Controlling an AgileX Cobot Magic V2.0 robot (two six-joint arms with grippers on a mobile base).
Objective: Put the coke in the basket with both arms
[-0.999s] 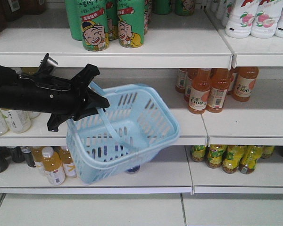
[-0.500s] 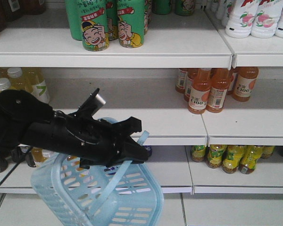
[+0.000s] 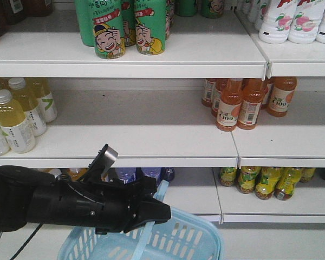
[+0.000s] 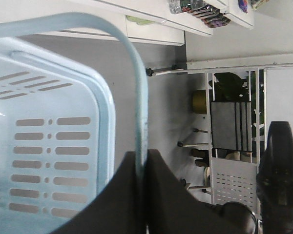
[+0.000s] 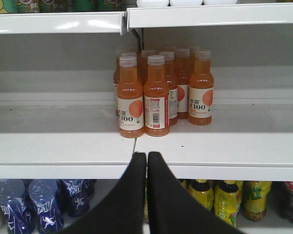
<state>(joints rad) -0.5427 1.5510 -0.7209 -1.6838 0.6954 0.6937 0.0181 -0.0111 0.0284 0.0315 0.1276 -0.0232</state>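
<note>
— Store shelves [image 3: 151, 143] fill the front view, with green cans [image 3: 130, 27] at the upper left. Where is the basket?
— The basket [image 3: 189, 238] sits at the bottom edge, hanging from the left gripper [image 3: 161, 212] at the lower left.
— And the left wrist view?
— Its jaws are clamped on the handle [image 4: 139, 97], which rises from lower centre, with the slotted wall to the left.
— The right wrist view?
— The right gripper [image 5: 147, 157], bottom centre, has its tips pressed together on nothing and faces orange bottles [image 5: 156, 97].
— The coke?
— The right wrist view seems to show it at the lower right edge. What shows of the basket's inside holds nothing, so gripping and placing the coke both seem left to do.
</note>
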